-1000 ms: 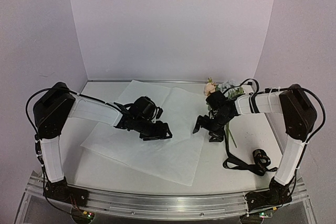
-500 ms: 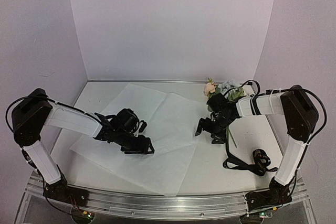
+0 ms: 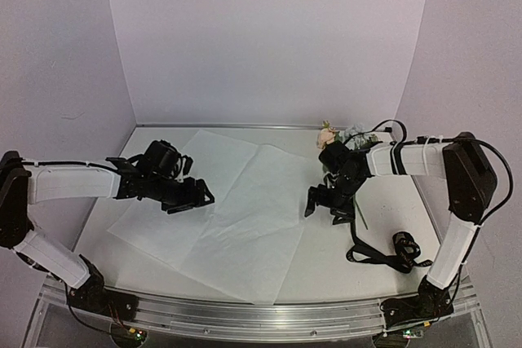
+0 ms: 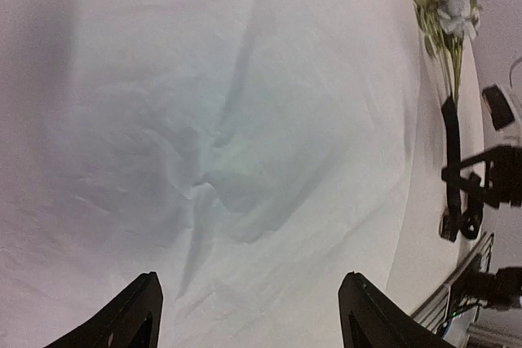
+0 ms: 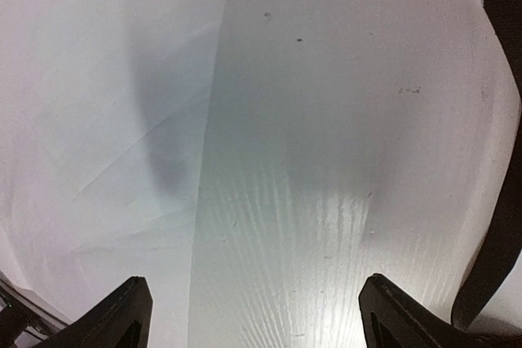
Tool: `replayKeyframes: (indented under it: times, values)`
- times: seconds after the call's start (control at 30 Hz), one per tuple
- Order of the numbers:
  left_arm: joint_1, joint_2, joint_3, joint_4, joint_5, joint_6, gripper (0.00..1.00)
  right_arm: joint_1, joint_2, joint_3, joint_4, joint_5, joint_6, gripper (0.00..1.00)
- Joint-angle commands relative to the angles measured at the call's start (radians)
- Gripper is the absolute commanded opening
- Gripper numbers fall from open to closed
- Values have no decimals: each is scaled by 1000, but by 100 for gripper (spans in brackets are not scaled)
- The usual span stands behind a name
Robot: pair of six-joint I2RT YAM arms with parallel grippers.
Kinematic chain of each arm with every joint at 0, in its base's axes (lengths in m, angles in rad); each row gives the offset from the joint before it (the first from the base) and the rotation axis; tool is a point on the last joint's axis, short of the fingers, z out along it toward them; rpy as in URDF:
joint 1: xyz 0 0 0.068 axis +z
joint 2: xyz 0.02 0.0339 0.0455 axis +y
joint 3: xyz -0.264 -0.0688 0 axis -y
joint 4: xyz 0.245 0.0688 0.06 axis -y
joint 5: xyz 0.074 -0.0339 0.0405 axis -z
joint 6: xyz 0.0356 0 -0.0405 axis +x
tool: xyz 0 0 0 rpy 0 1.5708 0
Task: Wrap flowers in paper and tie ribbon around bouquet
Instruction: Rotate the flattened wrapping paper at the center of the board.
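Paper point(image 3: 245, 218) spread flat on table point(image 3: 326, 262), creased near the middle. Left gripper point(image 3: 194, 200) above the sheet's left part, jaws wide apart with nothing between them. Right gripper point(image 3: 326, 209) at the sheet's right edge, jaws likewise spread and empty. Flowers point(image 3: 336, 134) on the table just beyond the right gripper, off the paper, blooms toward the back wall; stems partly hidden by the arm. Ribbon point(image 3: 383, 257) loosely coiled at the near right, apart from the paper.

Plain white paper point(image 3: 245, 209), peach-pink and pale blue-grey flowers point(image 4: 447, 2) on green stems point(image 4: 453, 63), black ribbon point(image 3: 379, 260), whitish counter point(image 3: 391, 201), lilac walls point(image 3: 269, 38).
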Motion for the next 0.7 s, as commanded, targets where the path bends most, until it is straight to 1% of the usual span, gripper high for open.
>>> replayKeyframes:
  times: [0.0, 0.13, 0.37, 0.53, 0.67]
  values:
    - [127, -53, -24, -34, -63, -51, 77, 20, -27, 115, -107, -7, -112, 90]
    - [199, -45, -53, -19, -73, -65, 77, 50, 31, 223, -148, -35, -167, 85]
    - [319, -43, -122, 8, -48, -66, 76, 102, 166, 400, -179, -84, -202, 68]
    - [359, -1, -129, 23, -29, -50, 76, 128, 254, 477, -179, -92, -196, 59]
    - [381, 41, -122, 40, -31, -45, 75, 136, 311, 507, -151, -89, -174, 52]
